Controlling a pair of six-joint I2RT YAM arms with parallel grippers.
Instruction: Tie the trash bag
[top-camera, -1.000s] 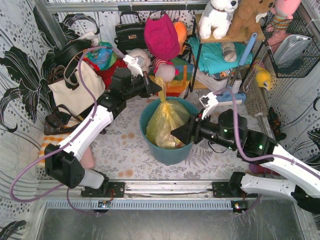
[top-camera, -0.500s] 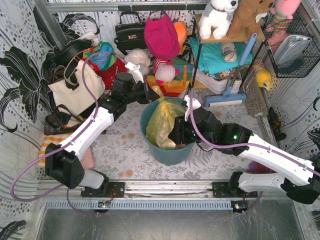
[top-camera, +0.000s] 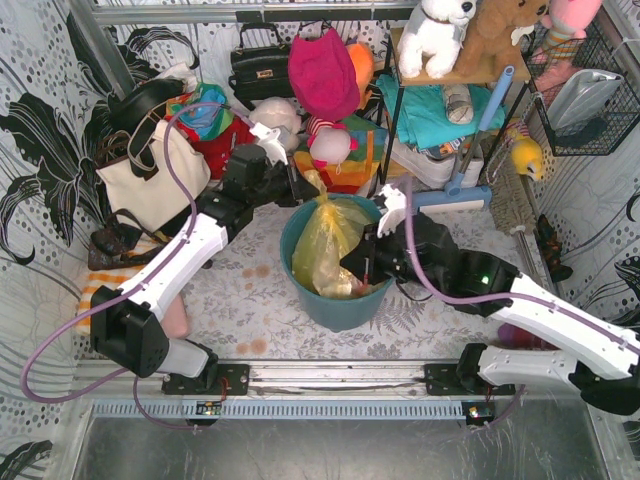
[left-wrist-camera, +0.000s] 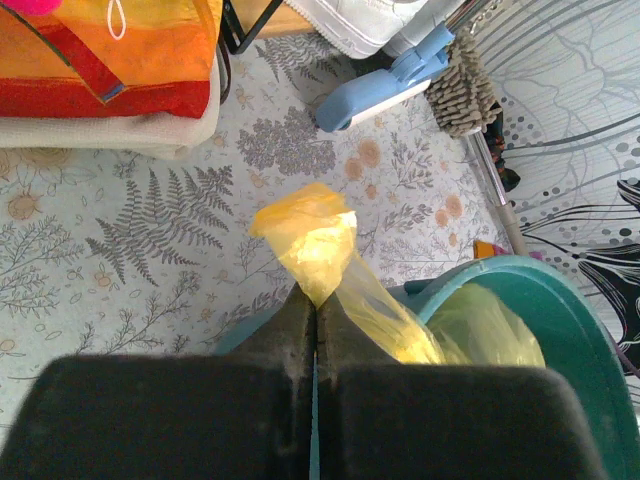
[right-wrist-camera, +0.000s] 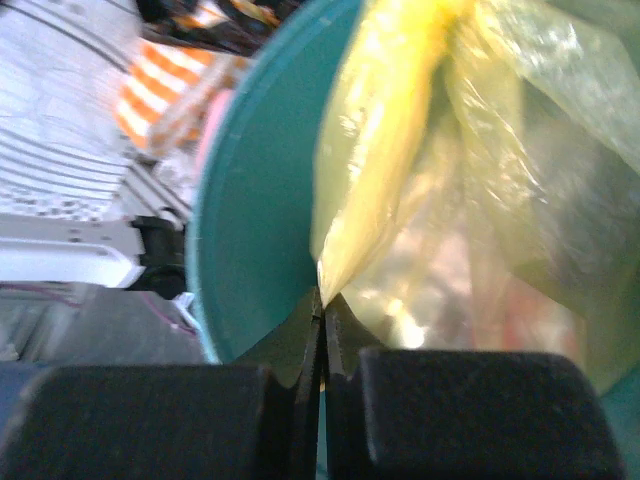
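The trash bag (top-camera: 328, 240) is thin yellow plastic standing in a round teal bucket (top-camera: 335, 305) at the table's middle. Its top is drawn up into a twisted tail (left-wrist-camera: 310, 235) at the bucket's far rim. My left gripper (top-camera: 302, 180) is shut on that tail, which pokes out past the fingertips (left-wrist-camera: 316, 298). My right gripper (top-camera: 362, 268) reaches into the bucket from the right and is shut on a fold of the bag's side (right-wrist-camera: 375, 190), pinched at the tips (right-wrist-camera: 321, 296). The bag (right-wrist-camera: 520, 170) fills the right wrist view, with the teal wall (right-wrist-camera: 255, 210) to its left.
A cream tote bag (top-camera: 150, 175) stands at the back left. Toys, a pink hat (top-camera: 322, 70) and folded cloth crowd the back behind the bucket. A blue brush (left-wrist-camera: 375, 85) leans against the shelf at the back right. A black rack (top-camera: 400, 100) holds plush animals.
My right gripper has moved left into the bucket and shut on the bag's side. The left gripper has shifted slightly, keeping hold of the bag's tail.
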